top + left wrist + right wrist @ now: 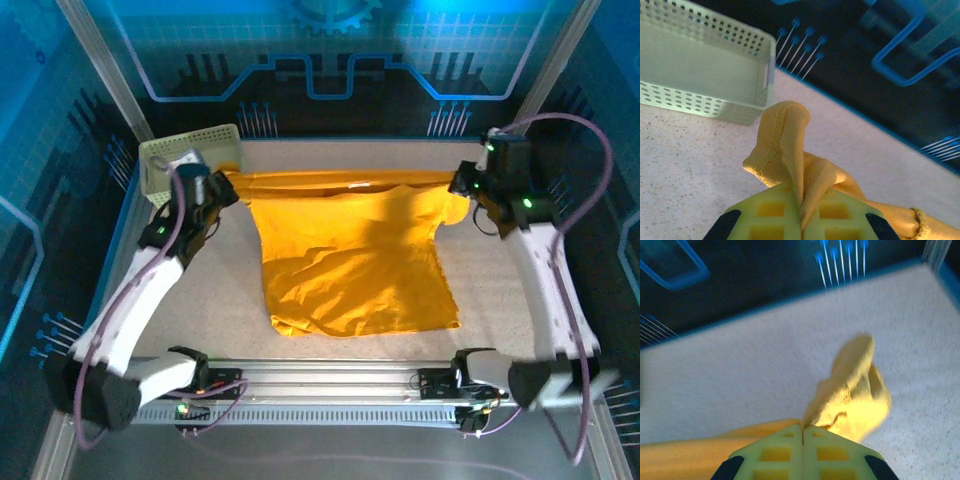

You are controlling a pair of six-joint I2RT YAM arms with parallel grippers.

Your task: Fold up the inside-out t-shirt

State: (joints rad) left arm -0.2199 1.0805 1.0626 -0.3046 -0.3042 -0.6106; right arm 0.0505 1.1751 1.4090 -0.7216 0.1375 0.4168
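- My left claw (216, 190) is clamped tight on a bunched corner of the t-shirt (350, 262). From my left wrist I see a hemmed fold of cloth standing up out of the closed fingers.
- My right claw (463, 183) is pinched shut the same way on the other end, with a lump of cloth poking out past the fingertips.
- The t-shirt hangs as a taut band between my two claws along the far side of the table (495, 290). Its body spills toward me and lies rumpled on the surface, the near hem creased and uneven.
- To do this step well, I judge I should hold both claws level and evenly apart, so the top edge stays straight and the wrinkles below get drawn out.
- Pulling too hard could slip the cloth from a pinch, so the tension should be gentle.
- My left claw sits just beside the basket (190, 155), so I'd steer clear of it and not drag cloth over its rim.
- Both arms reach forward from the near edge, elbows bowed outward, wrists at the far corners.
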